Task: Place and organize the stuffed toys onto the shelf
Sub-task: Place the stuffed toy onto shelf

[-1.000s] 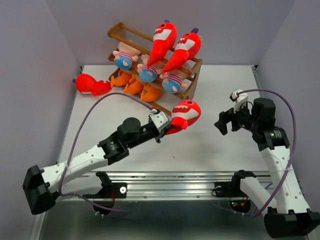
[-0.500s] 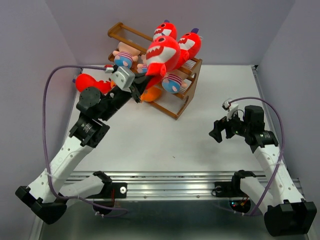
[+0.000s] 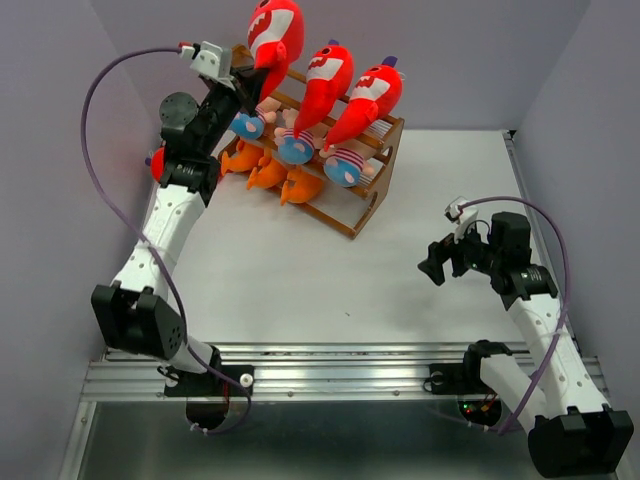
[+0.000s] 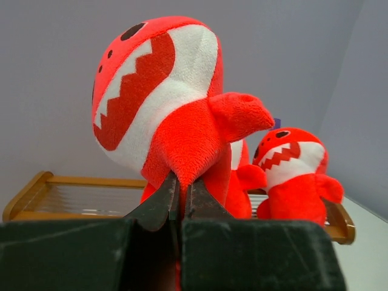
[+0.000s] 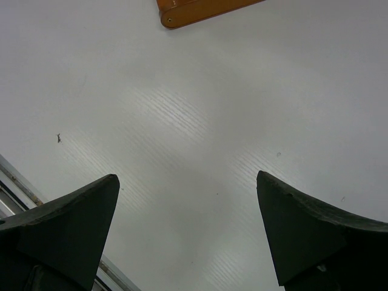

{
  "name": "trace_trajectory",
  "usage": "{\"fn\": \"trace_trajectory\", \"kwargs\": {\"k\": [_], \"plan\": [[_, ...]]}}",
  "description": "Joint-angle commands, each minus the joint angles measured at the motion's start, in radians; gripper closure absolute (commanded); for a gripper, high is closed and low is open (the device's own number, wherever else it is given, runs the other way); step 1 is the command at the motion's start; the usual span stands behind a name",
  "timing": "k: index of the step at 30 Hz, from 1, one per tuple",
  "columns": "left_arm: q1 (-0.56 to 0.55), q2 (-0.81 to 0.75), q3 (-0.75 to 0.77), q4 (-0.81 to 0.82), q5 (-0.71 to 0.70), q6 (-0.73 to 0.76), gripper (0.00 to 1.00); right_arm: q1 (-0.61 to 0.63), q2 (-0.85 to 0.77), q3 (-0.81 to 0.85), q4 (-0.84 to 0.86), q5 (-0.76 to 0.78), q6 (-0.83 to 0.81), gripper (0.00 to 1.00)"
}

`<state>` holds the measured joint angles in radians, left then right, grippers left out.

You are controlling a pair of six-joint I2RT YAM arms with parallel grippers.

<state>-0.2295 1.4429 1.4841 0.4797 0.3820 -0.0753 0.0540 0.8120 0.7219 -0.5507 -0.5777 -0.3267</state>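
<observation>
My left gripper (image 3: 243,72) is raised high over the shelf's (image 3: 378,190) far left end, shut on the lower body of a red toothy shark (image 3: 273,32). In the left wrist view the jaws (image 4: 182,189) pinch the red plush of this shark (image 4: 157,91), which stands upright above the top rail (image 4: 79,195). Two more red sharks (image 3: 326,82) (image 3: 368,98) lean on the top tier. Three striped-shirt dolls (image 3: 294,148) fill the middle tier, with orange toys (image 3: 268,172) below. My right gripper (image 3: 441,262) hangs open and empty over the table (image 5: 187,177).
Another red shark (image 3: 157,166) lies on the table left of the shelf, mostly hidden behind my left arm. The shelf's front foot (image 5: 200,9) shows at the top of the right wrist view. Grey walls close in behind and on both sides.
My left arm has carried the red shark from the table in front of the shelf up and back to above the shelf's top left end. The right arm drew slightly in, then stayed.
</observation>
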Motion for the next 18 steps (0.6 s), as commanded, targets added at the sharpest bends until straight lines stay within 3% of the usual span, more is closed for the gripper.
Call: {"fn": "trace_trajectory", "kwargs": {"k": [1,18], "plan": [[0.038,0.076,0.108,0.203,0.061,-0.096,1.00,-0.002,-0.028,-0.009,0.049,-0.020,-0.020,0.00],[0.101,0.359,0.263,0.215,0.115,-0.133,1.00,-0.042,-0.051,-0.009,0.028,-0.077,-0.049,0.00]]}}
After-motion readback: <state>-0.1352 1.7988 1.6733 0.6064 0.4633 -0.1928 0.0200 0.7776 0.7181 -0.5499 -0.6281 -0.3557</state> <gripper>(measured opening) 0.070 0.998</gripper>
